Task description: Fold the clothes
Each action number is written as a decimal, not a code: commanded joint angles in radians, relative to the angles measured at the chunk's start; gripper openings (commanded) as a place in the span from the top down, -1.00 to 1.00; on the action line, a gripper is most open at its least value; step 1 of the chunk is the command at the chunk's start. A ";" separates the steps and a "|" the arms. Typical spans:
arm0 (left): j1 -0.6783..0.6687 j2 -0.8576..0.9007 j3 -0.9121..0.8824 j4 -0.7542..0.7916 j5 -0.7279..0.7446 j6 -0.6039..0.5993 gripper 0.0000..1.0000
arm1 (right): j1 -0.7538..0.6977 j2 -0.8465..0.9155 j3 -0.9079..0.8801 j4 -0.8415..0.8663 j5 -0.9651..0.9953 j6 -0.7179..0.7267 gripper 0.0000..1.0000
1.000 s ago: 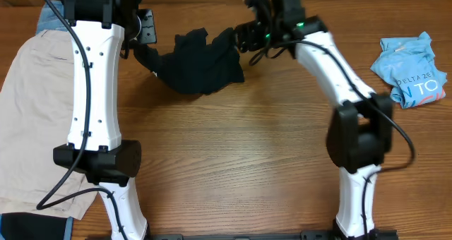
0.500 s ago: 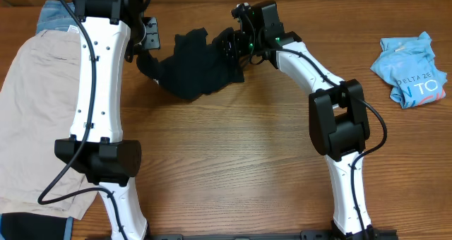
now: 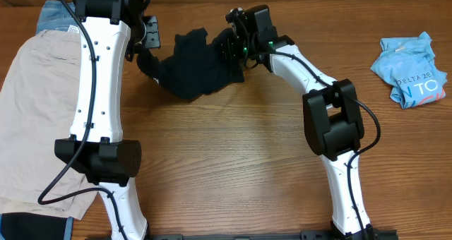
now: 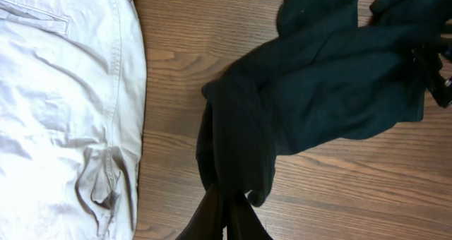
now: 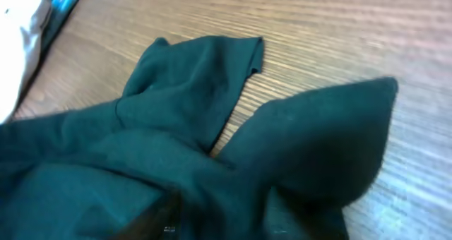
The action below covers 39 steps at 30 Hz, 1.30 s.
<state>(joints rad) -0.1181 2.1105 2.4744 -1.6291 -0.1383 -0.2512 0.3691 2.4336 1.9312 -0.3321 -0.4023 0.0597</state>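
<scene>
A black T-shirt (image 3: 194, 67) lies bunched on the table's far middle, its left end lifted, between my two grippers. My left gripper (image 3: 145, 54) is shut on its left end; in the left wrist view the cloth (image 4: 332, 78) runs as a twisted rope into the closed fingers (image 4: 226, 215). My right gripper (image 3: 230, 49) is pushed into the shirt's right edge. In the right wrist view the fabric (image 5: 212, 127) fills the space round the gripper (image 5: 233, 222) and covers the fingers, so their gap is hidden.
Beige shorts (image 3: 35, 113) lie flat along the left side, also beside the left gripper (image 4: 63, 92). Blue denim (image 3: 53, 15) peeks out behind them. A crumpled light-blue printed tee (image 3: 412, 69) sits at the far right. Dark cloth (image 3: 28, 226) lies at the front left corner.
The right arm has swung left and its gripper has pushed into the shirt's right edge. The left gripper has kept its hold and barely moved.
</scene>
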 commanded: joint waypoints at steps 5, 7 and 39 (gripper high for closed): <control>-0.005 -0.021 -0.003 0.007 -0.004 0.020 0.92 | -0.002 0.012 0.006 0.006 0.031 0.027 0.90; -0.005 -0.021 -0.003 0.007 -0.011 0.020 0.91 | -0.002 0.012 0.006 0.005 0.045 0.032 0.92; 0.023 0.002 -0.011 0.212 0.218 0.028 0.92 | -0.273 -0.283 0.598 -1.207 0.305 -0.033 0.92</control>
<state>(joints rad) -0.0853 2.1098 2.4695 -1.3949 -0.0654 -0.2325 0.1066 2.1216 2.5439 -1.4788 -0.1593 0.0330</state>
